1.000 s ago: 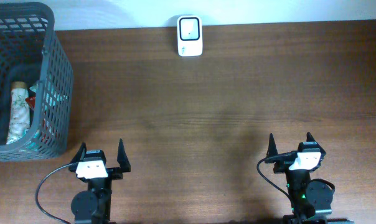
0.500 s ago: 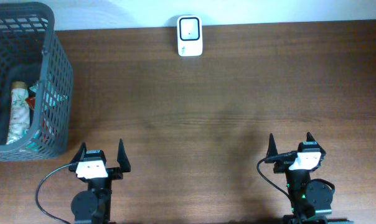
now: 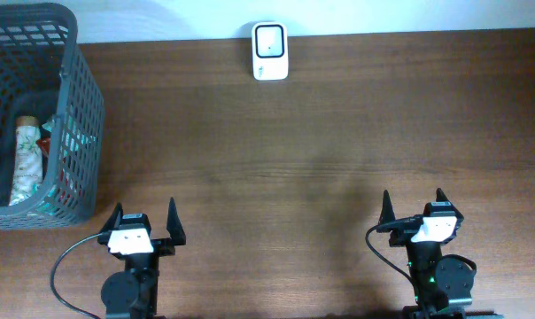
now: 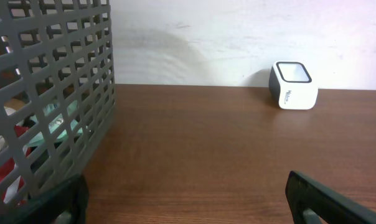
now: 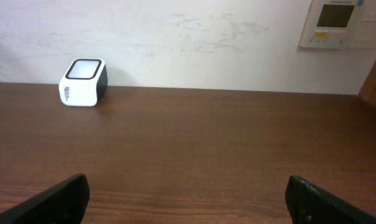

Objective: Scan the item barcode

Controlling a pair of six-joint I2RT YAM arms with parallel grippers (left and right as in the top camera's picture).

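The white barcode scanner [image 3: 269, 51] stands at the table's far edge, its window facing up; it also shows as the scanner [image 4: 293, 86] and the scanner [image 5: 83, 83]. Packaged items lie in the dark grey mesh basket [image 3: 83, 106] at far left: a cream patterned packet [image 3: 23, 164] and something red [image 3: 46, 140]. No barcode shows. My left gripper [image 3: 144, 211] [image 4: 188, 205] is open and empty at the near edge, just right of the basket. My right gripper [image 3: 413, 197] [image 5: 188, 202] is open and empty at the near right.
A white wall runs behind the table's far edge, with a wall control panel [image 5: 338, 22] at upper right. The basket wall [image 4: 51, 106] rises close on my left gripper's left side. Bare brown tabletop [image 3: 321, 151] lies between the grippers and the scanner.
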